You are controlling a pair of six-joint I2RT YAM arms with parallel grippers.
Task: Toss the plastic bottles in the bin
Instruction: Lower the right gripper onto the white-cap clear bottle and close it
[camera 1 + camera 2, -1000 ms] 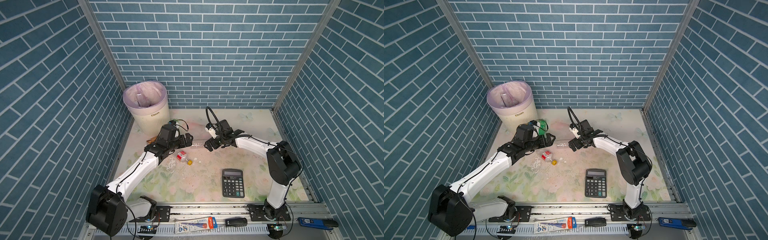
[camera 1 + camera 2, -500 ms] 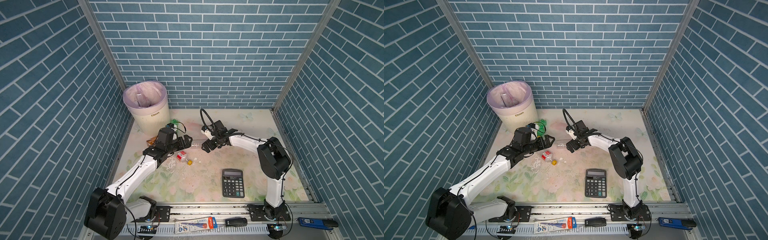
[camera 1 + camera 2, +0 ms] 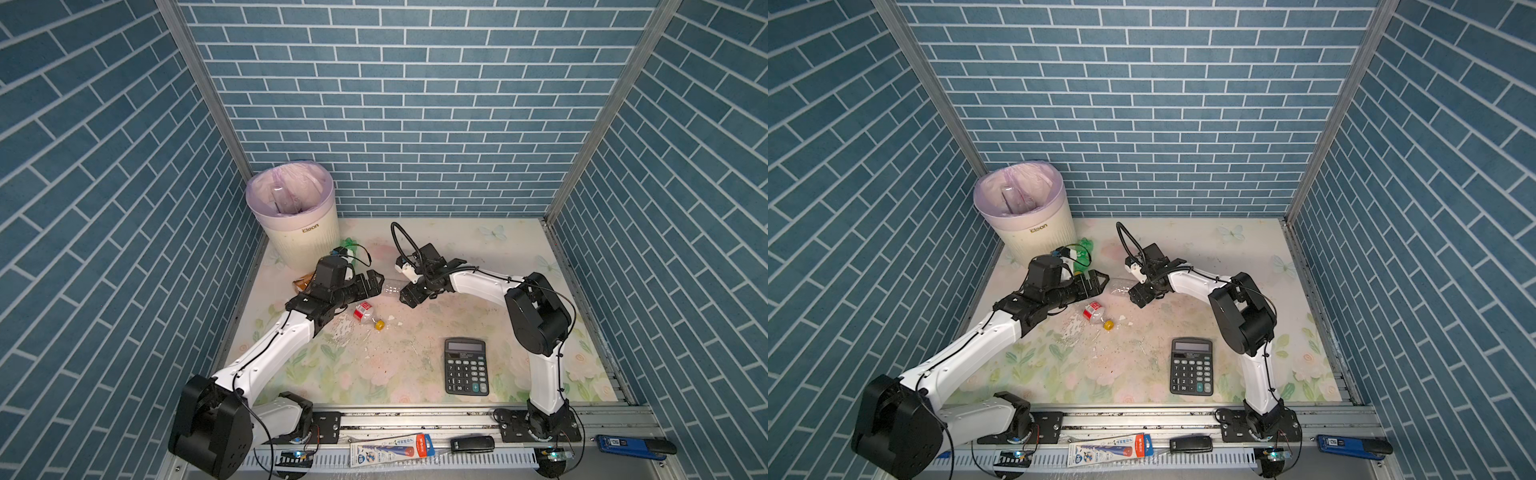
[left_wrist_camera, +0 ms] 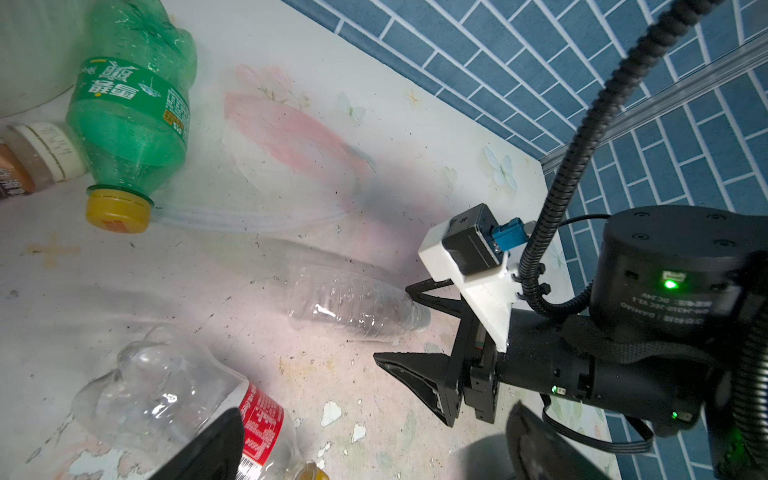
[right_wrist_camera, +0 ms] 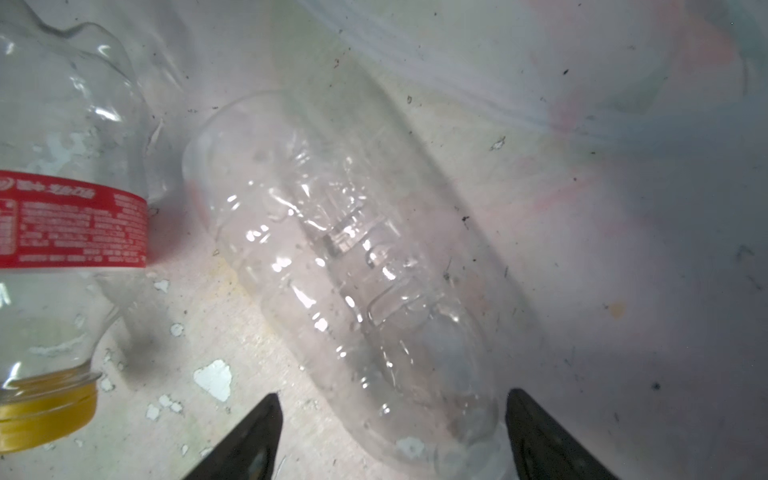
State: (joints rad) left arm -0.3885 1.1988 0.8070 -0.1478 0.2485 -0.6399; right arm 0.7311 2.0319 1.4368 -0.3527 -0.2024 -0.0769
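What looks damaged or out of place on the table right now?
The floral table cover is flaking: white chips lie around the red-labelled bottle. The green bottle beside the bin is crumpled at its base. A black calculator, no bottle, lies nearer the front edge.

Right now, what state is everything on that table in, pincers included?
Left pincer: open, empty.
Right pincer: open, not gripping yet.
Clear bottle: lying down, neck end between the right pincer's fingers.
Red-labelled bottle: lying down, capped, crumpled.
Green bottle: lying down, capped, dented.
Brown bottle: lying down, partly hidden.
Bin: upright, lined.
Binned bottle: inside the bin.
Calculator: face up.
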